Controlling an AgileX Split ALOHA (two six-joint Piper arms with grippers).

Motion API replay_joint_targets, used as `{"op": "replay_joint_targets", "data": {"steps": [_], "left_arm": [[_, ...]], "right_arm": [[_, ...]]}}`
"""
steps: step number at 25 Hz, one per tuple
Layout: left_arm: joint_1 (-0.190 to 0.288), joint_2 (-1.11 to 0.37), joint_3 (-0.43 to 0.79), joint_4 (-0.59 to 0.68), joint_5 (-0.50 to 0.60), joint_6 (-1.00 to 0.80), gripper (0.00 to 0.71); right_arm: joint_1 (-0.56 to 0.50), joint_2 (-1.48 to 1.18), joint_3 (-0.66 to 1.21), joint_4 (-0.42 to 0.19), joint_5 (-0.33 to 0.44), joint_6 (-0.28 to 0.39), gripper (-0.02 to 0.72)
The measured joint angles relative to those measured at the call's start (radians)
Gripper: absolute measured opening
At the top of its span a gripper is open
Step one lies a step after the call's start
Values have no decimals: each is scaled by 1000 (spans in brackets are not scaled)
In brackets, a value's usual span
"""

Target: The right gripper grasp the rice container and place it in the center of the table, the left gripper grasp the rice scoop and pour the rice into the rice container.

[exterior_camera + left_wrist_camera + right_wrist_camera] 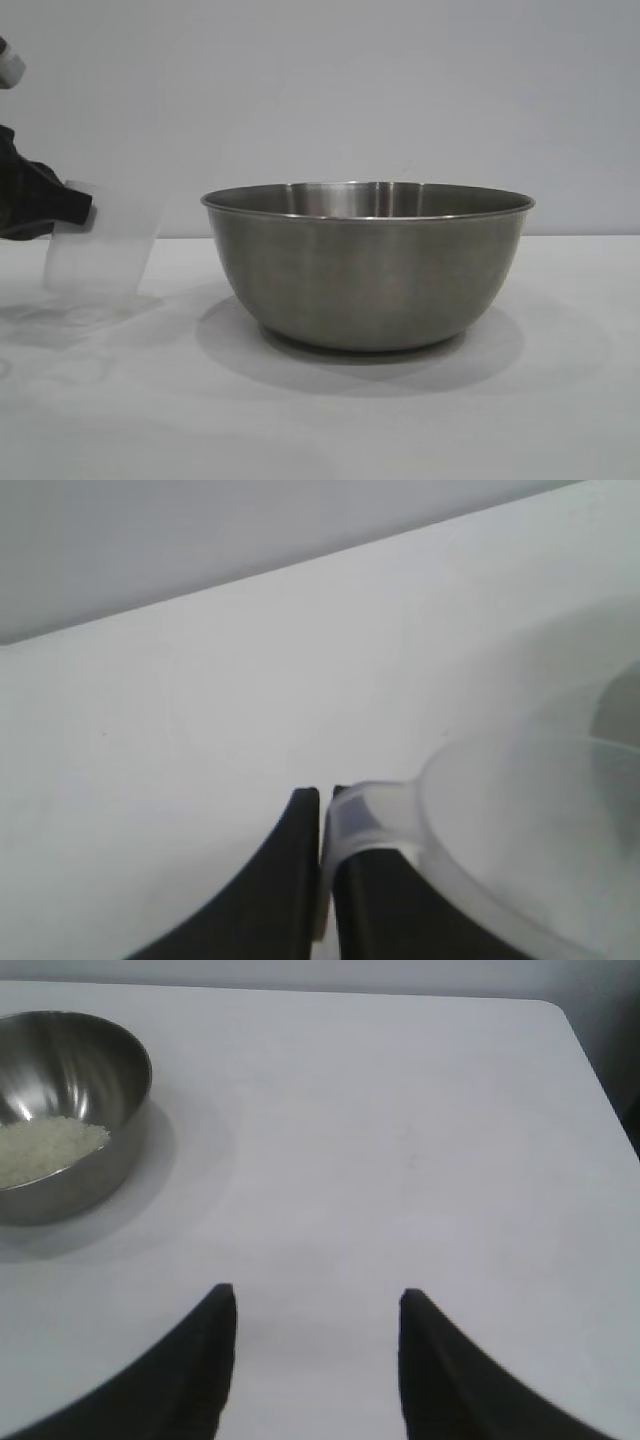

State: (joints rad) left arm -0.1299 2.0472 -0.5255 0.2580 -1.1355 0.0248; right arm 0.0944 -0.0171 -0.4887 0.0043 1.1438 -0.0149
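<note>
- A stainless-steel mixing bowl (368,265), the rice container, stands in the middle of the exterior frame on the white worktop (560,400). It is upright and nothing touches it.
- In the right wrist view the same bowl sits at the upper left of the frame, with a heap of white rice (45,1150) lying in its bottom.
- The left end effector (75,212) comes in at the left edge of the exterior frame. Its black fingers are pinched tight on the side handle of the translucent rice scoop (105,245).
- The scoop hangs just above the worktop, to the left of the bowl and apart from it, its mouth roughly upright. It looks empty, though the plastic is too hazy to be sure.
- The right end effector (318,1360) hangs over bare worktop at the bottom of its own view, fingers spread about halfway and holding nothing, well apart from the bowl.
- Judged from the rice in the bowl, the pour seems done and the scoop is on its way down.
- The next move likely calls for setting the scoop flat on the worktop, then loosening the fingers without tipping it.
</note>
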Motion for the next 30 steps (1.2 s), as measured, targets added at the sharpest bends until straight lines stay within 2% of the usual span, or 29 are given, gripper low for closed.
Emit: {"op": "replay_joint_targets", "data": {"steps": [5, 6, 9, 11, 15, 16, 17, 24, 27, 30], "left_arm": [[0, 14, 40, 0, 0, 25, 0], [0, 14, 47, 0, 0, 32, 48], [0, 14, 74, 0, -1, 40, 48], [0, 14, 97, 0, -1, 41, 108], [0, 5, 140, -9, -1, 53, 97], [0, -4, 146, -14, -1, 60, 138], [0, -14, 155, -26, -1, 63, 145], [2, -67, 169, -113, -1, 63, 149], [44, -81, 169, -116, -2, 63, 149], [134, -83, 163, -105, -2, 44, 149]], "right_arm": [[0, 0, 0, 0, 0, 0, 365], [0, 0, 0, 0, 0, 0, 365], [0, 0, 0, 0, 0, 0, 365], [0, 0, 0, 0, 0, 0, 365], [0, 0, 0, 0, 0, 0, 365], [0, 0, 0, 0, 0, 0, 365], [0, 0, 0, 0, 0, 0, 365], [0, 0, 0, 0, 0, 0, 365], [0, 0, 0, 0, 0, 0, 365], [0, 0, 0, 0, 0, 0, 365]]}}
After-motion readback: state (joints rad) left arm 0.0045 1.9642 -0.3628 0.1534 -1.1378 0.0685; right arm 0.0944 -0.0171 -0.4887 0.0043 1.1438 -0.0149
